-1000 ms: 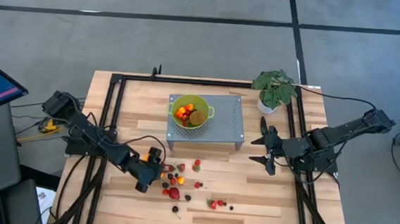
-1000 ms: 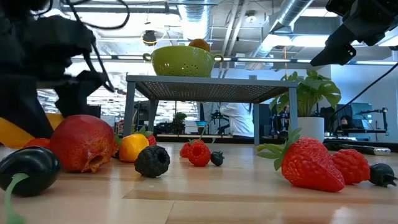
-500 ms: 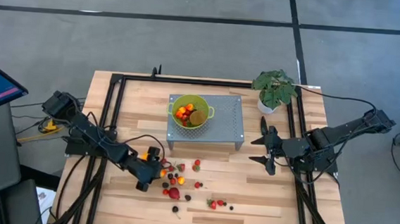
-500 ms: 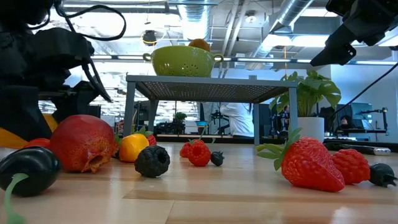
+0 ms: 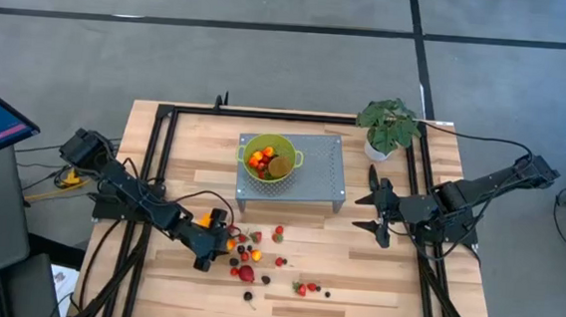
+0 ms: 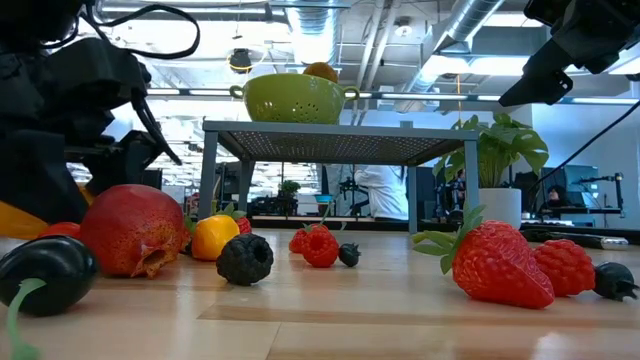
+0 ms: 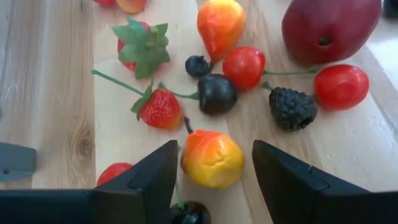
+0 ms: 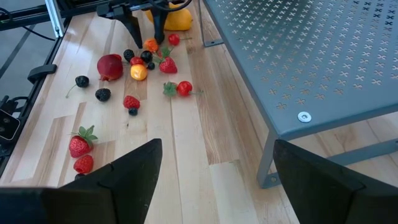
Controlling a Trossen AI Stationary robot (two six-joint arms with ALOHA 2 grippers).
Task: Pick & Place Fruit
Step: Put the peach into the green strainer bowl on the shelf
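Clearly the left tool (image 7: 211, 171) is the one placed for the grab: in its wrist view the orange-yellow peach-like fruit (image 7: 211, 158) sits right between its two spread fingers, low on the desk (image 5: 356, 254). In the high view this lies left of centre in the lower half, at the left edge of the scattered berries (image 5: 278, 236). The fruit is roundish, with no long axis to favour. The right tool (image 5: 376, 213), fingers wide and empty, waits right of centre, well apart. The green colander (image 5: 270, 159) sits on the grey perforated stand (image 5: 318, 161), upper centre.

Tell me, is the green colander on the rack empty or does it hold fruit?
It holds fruit: the green colander shows orange, red and brown pieces inside from above.
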